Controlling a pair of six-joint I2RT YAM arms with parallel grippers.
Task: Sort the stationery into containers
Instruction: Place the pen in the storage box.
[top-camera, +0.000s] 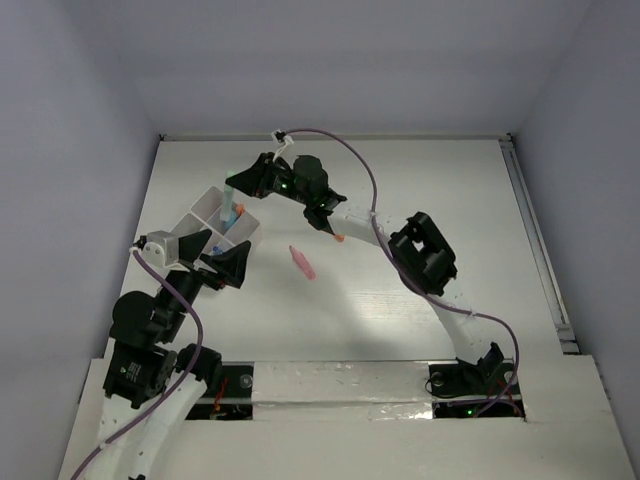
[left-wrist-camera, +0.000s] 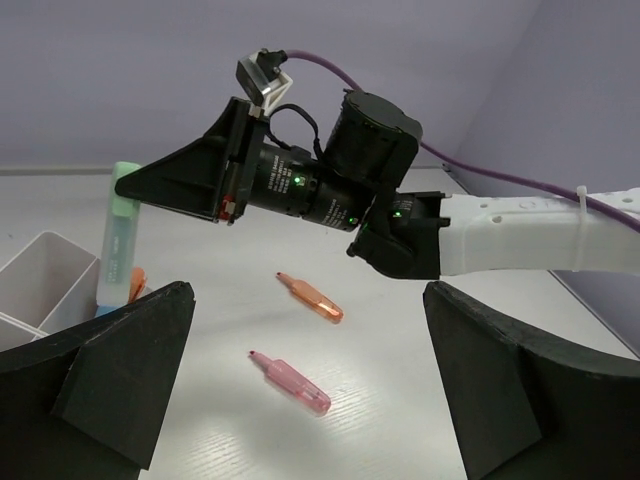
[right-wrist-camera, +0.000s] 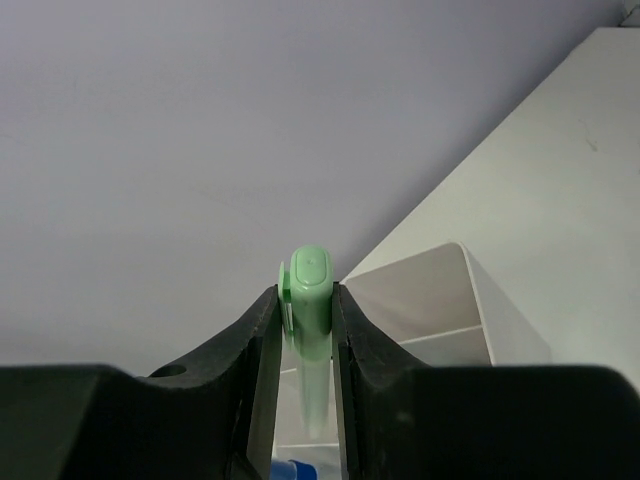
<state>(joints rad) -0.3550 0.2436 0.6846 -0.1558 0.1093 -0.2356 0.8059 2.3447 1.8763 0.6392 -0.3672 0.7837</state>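
Right tool (right-wrist-camera: 305, 312) pinches green marker (left-wrist-camera: 121, 245) by its top end, upright over boxes (left-wrist-camera: 45, 265) toward surface's far-left corner; probably light, stiff, slick, so mid-barrel hold safer.

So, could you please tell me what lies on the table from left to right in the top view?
Containers → pink marker → orange marker. The green marker held in the right fingers hangs over the containers, so I leave it out.
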